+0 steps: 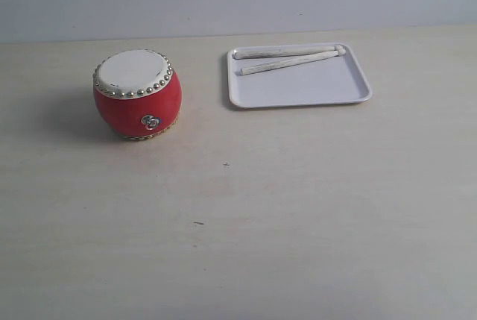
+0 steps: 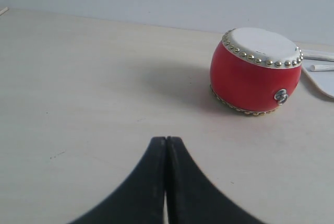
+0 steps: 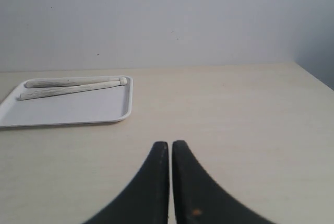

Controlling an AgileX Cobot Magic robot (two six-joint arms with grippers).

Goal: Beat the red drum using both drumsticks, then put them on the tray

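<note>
The red drum (image 1: 137, 95) stands upright on the table at the left, its cream skin up and the silver ring handle facing the front. Both drumsticks (image 1: 289, 57) lie side by side along the far edge of the white tray (image 1: 298, 87) at the back right. Neither arm shows in the exterior view. My left gripper (image 2: 166, 139) is shut and empty, well short of the drum (image 2: 255, 72). The right gripper (image 3: 170, 143) is shut with nothing in it, some way from the tray (image 3: 68, 110) and the drumsticks (image 3: 73, 85).
The pale wooden table (image 1: 298, 208) runs back to a plain light wall. In the right wrist view the table's edge (image 3: 313, 80) shows close to a wall corner.
</note>
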